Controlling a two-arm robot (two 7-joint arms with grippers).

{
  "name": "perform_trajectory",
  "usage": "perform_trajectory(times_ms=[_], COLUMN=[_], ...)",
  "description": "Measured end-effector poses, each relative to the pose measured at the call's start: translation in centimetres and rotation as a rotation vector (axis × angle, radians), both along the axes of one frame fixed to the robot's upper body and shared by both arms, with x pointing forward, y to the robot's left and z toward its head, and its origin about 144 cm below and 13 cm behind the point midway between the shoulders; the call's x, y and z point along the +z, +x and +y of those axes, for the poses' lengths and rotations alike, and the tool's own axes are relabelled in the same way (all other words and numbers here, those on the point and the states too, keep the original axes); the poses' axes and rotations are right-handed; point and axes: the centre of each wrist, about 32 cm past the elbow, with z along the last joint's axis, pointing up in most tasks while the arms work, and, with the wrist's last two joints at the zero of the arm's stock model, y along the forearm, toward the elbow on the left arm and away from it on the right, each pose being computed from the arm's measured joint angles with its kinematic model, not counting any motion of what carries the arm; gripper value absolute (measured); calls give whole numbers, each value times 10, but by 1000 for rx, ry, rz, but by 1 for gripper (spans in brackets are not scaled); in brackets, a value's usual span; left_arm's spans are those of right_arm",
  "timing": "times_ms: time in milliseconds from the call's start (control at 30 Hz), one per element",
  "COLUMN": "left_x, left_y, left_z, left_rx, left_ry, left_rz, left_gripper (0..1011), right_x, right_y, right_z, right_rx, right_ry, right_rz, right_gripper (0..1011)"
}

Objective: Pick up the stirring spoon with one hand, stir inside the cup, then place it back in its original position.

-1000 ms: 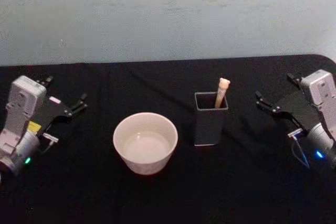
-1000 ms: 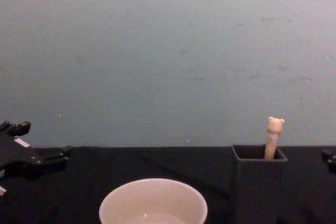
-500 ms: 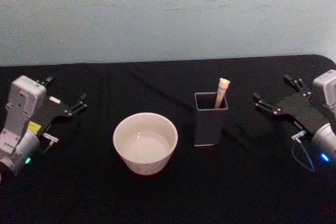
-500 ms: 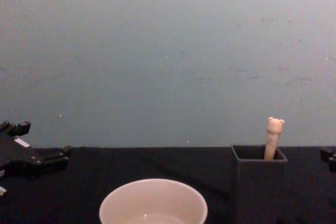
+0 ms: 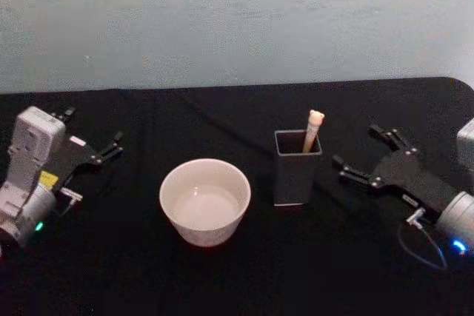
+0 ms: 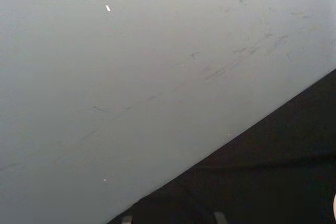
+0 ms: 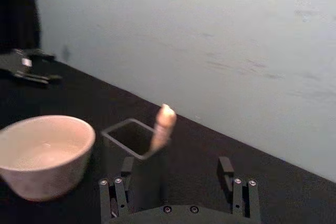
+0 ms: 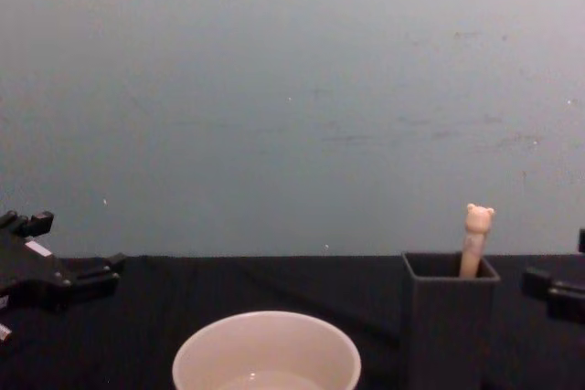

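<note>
On black table [image 5: 222, 279], right gripper [image 5: 356, 146] near dark holder [image 5: 296, 179], jaws wide open, empty; left gripper [image 5: 92, 128] parked, jaws open.

Bear-topped stirring spoon [image 5: 313, 130] upright in dark square holder [image 5: 297, 169], cream cup [image 5: 205, 201] just left

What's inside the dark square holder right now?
The stirring spoon stands in the dark holder, its bear-head handle poking above the rim. The walls hide the spoon's lower handle and its bowl, and the holder's bottom.
</note>
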Motion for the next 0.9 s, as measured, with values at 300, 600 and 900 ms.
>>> perform_trajectory(times_ms=[300, 600, 900], left_x=[0, 0, 0], left_y=[0, 0, 0], left_z=[0, 0, 0], left_rx=[0, 0, 0], left_ry=[0, 0, 0], left_rz=[0, 0, 0], left_gripper=[1001, 1001, 1001], right_x=[-1, -3, -4], right_y=[16, 39, 57], right_z=[13, 25, 27], right_rx=[68, 83, 82], right_ry=[72, 130, 163], right_rz=[6, 10, 33], right_gripper=[1002, 1002, 1002])
